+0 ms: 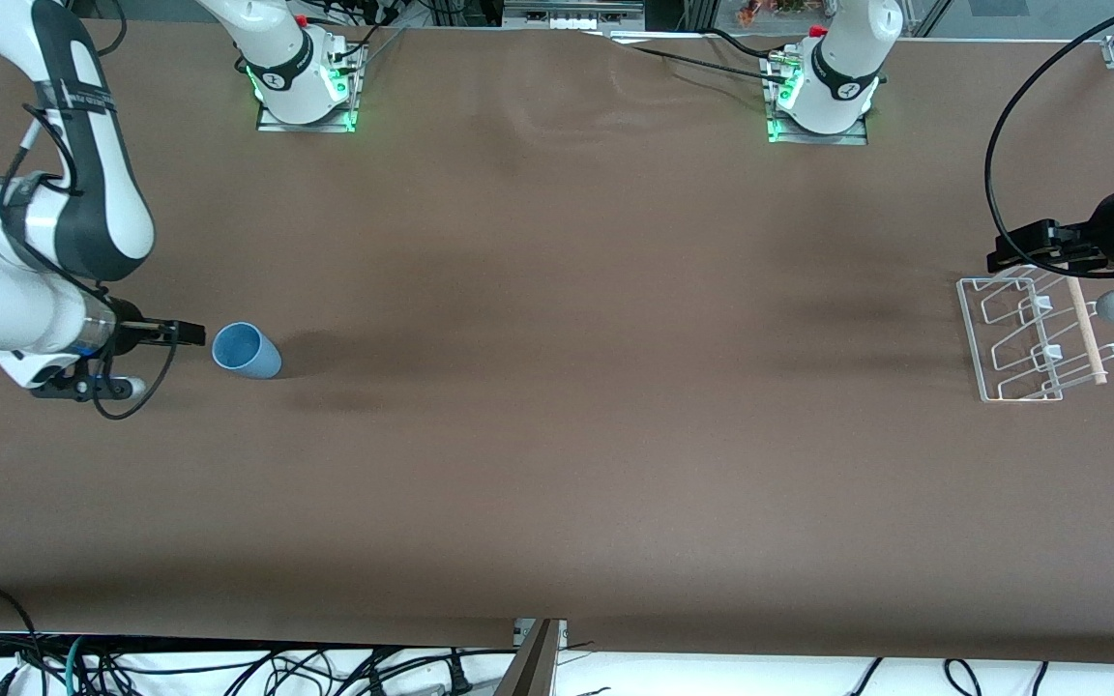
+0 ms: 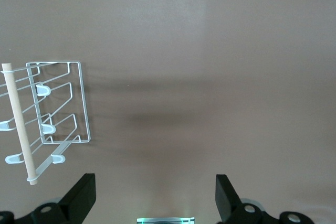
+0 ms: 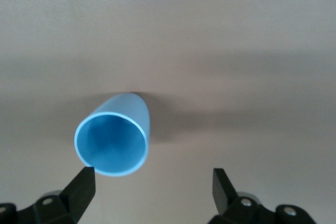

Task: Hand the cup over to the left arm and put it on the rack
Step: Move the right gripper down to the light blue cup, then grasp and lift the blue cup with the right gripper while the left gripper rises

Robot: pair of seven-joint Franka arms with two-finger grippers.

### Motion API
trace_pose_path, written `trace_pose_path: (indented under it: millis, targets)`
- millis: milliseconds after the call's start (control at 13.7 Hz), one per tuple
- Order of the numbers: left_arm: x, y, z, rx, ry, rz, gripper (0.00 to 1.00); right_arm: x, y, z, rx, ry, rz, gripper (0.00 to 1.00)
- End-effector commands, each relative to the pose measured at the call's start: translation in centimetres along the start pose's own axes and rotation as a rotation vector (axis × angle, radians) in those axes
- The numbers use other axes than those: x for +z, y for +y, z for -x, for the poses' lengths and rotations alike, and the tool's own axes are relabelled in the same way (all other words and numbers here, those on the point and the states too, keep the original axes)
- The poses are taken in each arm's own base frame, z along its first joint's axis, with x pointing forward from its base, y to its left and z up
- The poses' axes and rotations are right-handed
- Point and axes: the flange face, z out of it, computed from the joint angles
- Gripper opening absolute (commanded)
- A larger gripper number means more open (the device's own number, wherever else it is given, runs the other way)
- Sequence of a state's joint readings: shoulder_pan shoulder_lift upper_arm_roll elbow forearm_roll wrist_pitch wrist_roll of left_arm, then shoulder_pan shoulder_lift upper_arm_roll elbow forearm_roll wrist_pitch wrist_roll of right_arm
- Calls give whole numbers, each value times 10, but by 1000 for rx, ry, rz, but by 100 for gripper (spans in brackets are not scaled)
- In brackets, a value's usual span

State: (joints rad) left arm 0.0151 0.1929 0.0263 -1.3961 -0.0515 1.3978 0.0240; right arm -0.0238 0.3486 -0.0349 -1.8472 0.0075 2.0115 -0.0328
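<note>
The light-blue cup [image 1: 246,351] stands upright on the brown table near the right arm's end, its open mouth facing up. That gripper is open and empty, well above the table just short of the cup's rim. In the right wrist view the cup [image 3: 113,137] stands just ahead of one fingertip, and the gripper [image 3: 152,177] holds nothing. The white wire rack [image 1: 1021,338] stands at the left arm's end. My left gripper [image 1: 1002,256] is open and empty, held above the rack's edge that is farther from the front camera. The left wrist view shows the rack [image 2: 58,108] beside the gripper [image 2: 155,182].
The rack's wooden rod [image 1: 1085,331] runs along its outer side. The two arm bases [image 1: 306,82] [image 1: 823,92] stand along the table's edge farthest from the front camera. A thick black cable loop [image 1: 992,155] hangs above the left gripper. Brown table [image 1: 567,387] lies between cup and rack.
</note>
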Motion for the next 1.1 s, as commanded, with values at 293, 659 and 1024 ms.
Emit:
trace_pose_path:
  millis: [293,659,1024]
  targets:
    - [3,1,-7,44,-12,-9,100,61,-3,26,21,79,-22,74]
    - [12,-1,-14,282,-20,-2,100,80,-4,18,26,59,-22,0]
    - [37,13,-21,669,-33,121,100,68,-7,8,18,81,-22,0]
